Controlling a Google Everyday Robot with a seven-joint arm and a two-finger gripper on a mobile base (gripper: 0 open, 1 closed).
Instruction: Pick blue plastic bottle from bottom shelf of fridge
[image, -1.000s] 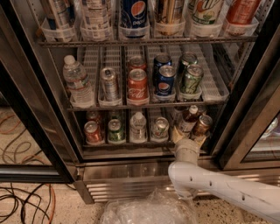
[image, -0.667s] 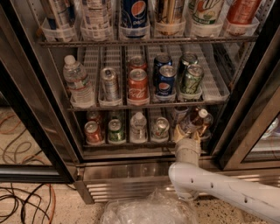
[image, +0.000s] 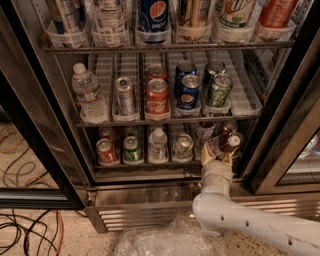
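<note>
The fridge (image: 278, 107) stands open in front of me. My gripper (image: 218, 153) reaches from the white arm into the right end of the bottom shelf (image: 150, 164). It is shut on the blue plastic bottle (image: 223, 144), a small clear bottle with dark contents. The bottle is tilted, with its white cap (image: 233, 141) leaning out towards the front right. My fingers (image: 207, 151) sit on either side of its lower body and hide the base.
On the bottom shelf to the left are a silver can (image: 182, 146), a small white-capped bottle (image: 158, 145), a green can (image: 131, 148) and a red can (image: 106, 150). The rack above holds a water bottle (image: 89, 95), Coke (image: 157, 96) and Pepsi (image: 189, 92) cans. Cables (image: 25, 230) lie on the floor at left, crumpled plastic (image: 165, 242) below.
The bottle stood upright in its lane before. Now it is tipped, its cap lower and further to the front right, with the gripper closed around it.
</note>
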